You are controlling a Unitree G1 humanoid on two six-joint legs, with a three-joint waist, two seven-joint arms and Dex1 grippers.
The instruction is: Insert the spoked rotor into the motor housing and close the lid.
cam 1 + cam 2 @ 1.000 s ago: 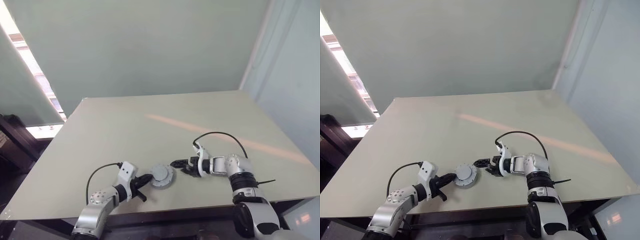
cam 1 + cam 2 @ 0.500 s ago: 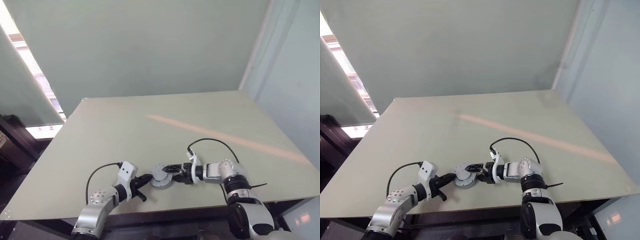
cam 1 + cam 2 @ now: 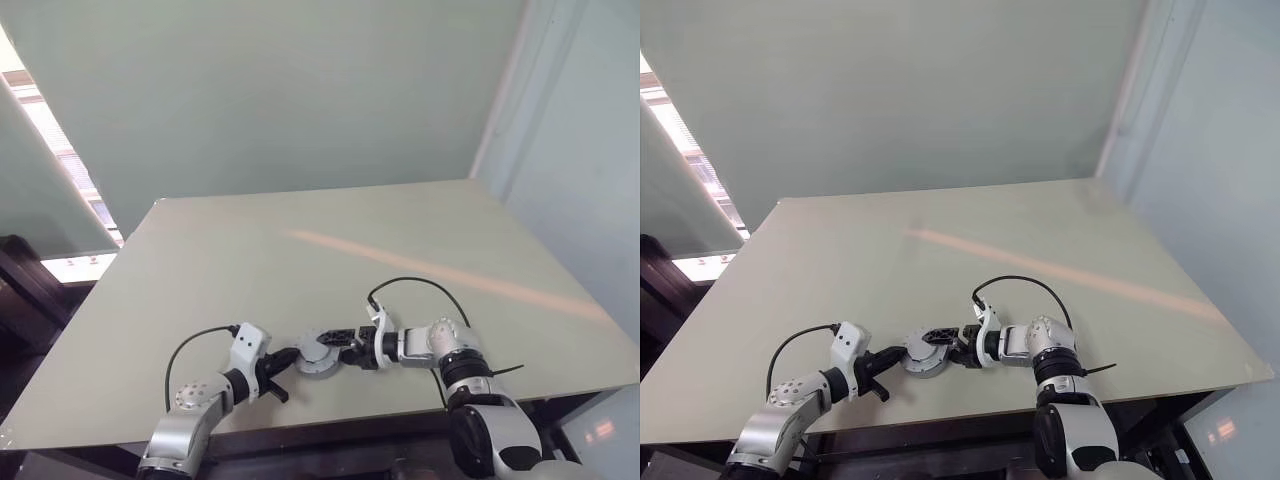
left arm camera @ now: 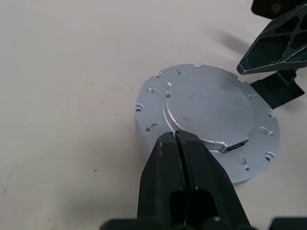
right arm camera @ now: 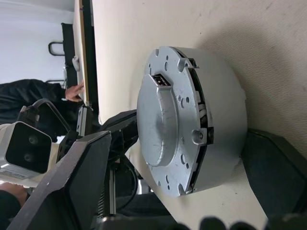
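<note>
The round silver-grey metal motor housing (image 4: 207, 120), capped by its flat pale lid (image 5: 160, 122), lay on the beige worktop (image 3: 300, 270) between our two end effectors. The left end effector (image 4: 176, 139) was pinched shut, its tips touching the near rim of the lid and gripping nothing. The right end effector (image 3: 345, 349) was closed on the housing, its fingers gripping the edge. We judged the closing step in hand; next we would need to squeeze and seat the lid.

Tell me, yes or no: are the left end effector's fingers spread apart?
No. In the left wrist view the left end effector has its two black fingers pressed together, tips at the rim of the silver round assembly.
</note>
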